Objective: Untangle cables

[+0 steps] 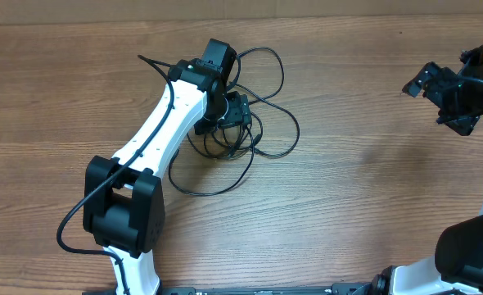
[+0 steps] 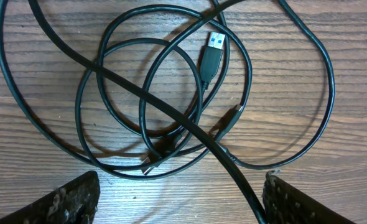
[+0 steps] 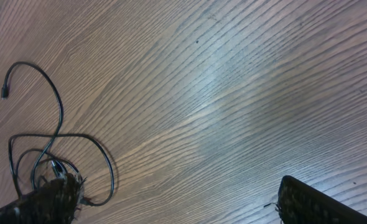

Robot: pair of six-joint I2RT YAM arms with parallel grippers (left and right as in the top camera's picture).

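Observation:
The cables (image 1: 262, 123) lie as a tangle of thin black loops on the wooden table, just above centre in the overhead view. My left gripper (image 1: 229, 113) hangs directly over the tangle. In the left wrist view the cables (image 2: 171, 93) form overlapping rings, with a USB plug (image 2: 214, 50) showing a blue insert. My left gripper (image 2: 180, 190) is open. One strand (image 2: 242, 186) runs down between its fingers, close to the right finger (image 2: 301, 202). My right gripper (image 1: 434, 106) is open at the far right, well away from the cables (image 3: 46, 155).
The wooden table (image 1: 364, 188) stretches bare between the tangle and the right arm. A cable end (image 3: 5, 93) trails off away from the heap. The left arm's own thick black wire (image 1: 82, 217) loops beside its base at lower left.

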